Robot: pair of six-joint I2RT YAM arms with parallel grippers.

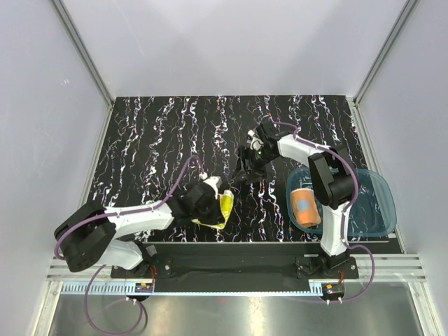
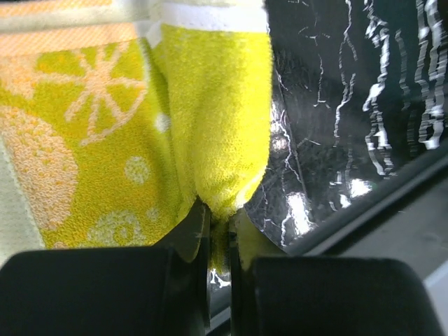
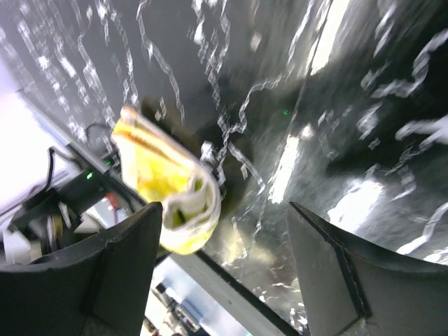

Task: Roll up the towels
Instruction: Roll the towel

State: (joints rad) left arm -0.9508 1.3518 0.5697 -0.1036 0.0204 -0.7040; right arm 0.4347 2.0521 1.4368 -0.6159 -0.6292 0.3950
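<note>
The yellow towel [image 1: 225,208], folded over at one side, with a white-and-yellow pattern, lies near the table's front edge. My left gripper [image 1: 215,199] is shut on it; in the left wrist view the jaws [image 2: 220,234] pinch a fold of the yellow towel [image 2: 210,105]. The orange polka-dot towel [image 1: 306,206] lies rolled in the blue tray [image 1: 374,203] at the right. My right gripper [image 1: 245,164] is open and empty above the middle of the table; its wrist view shows the yellow towel [image 3: 171,189] ahead, apart from the fingers [image 3: 133,238].
The table has a glossy black marbled top [image 1: 161,140]. A black rail [image 1: 231,262] runs along the front edge with the arm bases on it. Grey walls enclose the table on three sides.
</note>
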